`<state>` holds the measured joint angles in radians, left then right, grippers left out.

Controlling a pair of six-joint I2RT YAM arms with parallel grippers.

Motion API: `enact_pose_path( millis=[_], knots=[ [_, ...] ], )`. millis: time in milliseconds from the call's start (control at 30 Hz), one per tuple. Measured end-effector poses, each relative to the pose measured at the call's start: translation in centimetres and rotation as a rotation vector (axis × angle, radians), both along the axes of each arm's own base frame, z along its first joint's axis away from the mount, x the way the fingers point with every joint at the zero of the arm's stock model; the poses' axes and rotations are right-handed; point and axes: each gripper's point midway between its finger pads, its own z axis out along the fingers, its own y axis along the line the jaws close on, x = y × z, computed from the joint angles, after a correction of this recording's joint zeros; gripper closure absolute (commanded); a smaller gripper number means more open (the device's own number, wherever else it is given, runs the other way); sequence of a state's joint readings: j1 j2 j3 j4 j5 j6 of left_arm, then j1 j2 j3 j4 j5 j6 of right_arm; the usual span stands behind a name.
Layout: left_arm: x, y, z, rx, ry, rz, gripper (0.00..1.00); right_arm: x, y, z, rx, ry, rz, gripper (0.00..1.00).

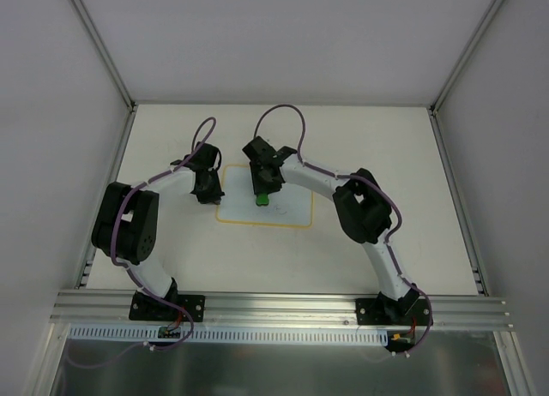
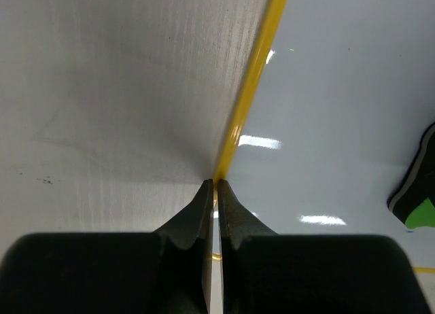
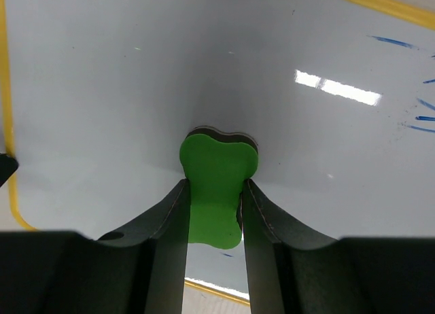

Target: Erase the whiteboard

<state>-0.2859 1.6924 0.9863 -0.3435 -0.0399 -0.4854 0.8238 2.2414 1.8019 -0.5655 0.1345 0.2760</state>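
White tabletop is seen around the whiteboard, which is laid flat. At its left rim the left gripper is pressed down, closed and empty, seemingly to pin it. On its face the green eraser is clamped in the right gripper, near blue marks not yet wiped.

Bright, even overhead lighting is recorded. Glare patches are noted on the whiteboard; the near foreground is rendered soft.
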Motion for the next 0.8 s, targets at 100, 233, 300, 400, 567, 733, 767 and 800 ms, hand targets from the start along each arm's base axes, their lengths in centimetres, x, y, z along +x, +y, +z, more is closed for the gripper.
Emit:
enact_pose_path(
  millis=[100,233,300,400,567,733,767,800],
  knots=[
    [0.0,0.0,0.0,-0.004,-0.003,0.001,1.00,0.2,-0.4,0.0,0.009,0.007,-0.010,1.00],
    [0.0,-0.2,0.1,-0.013,-0.003,0.003,1.00,0.3,-3.4,-0.1,0.001,0.018,-0.054,1.00],
    [0.0,-0.3,0.1,-0.018,-0.002,0.007,1.00,0.3,-6.4,0.0,-0.020,0.031,-0.099,1.00],
    [0.0,-0.3,0.1,-0.023,-0.001,0.016,1.00,0.4,-10.8,-0.1,-0.058,0.047,-0.174,1.00],
    [0.0,-0.4,0.1,-0.025,0.000,0.019,1.00,-0.4,-13.1,-0.1,-0.084,0.053,-0.202,1.00],
    [0.0,-0.4,0.1,-0.026,0.000,0.020,1.00,-1.5,-10.9,-0.1,-0.059,0.050,-0.148,1.00],
    [0.0,-0.4,0.1,-0.026,0.000,0.020,1.00,-2.0,-9.9,-0.2,-0.051,0.052,-0.123,1.00],
    [0.0,-0.4,0.1,-0.026,0.000,0.020,1.00,-2.4,-8.8,-0.1,-0.043,0.053,-0.098,1.00]
  ],
)
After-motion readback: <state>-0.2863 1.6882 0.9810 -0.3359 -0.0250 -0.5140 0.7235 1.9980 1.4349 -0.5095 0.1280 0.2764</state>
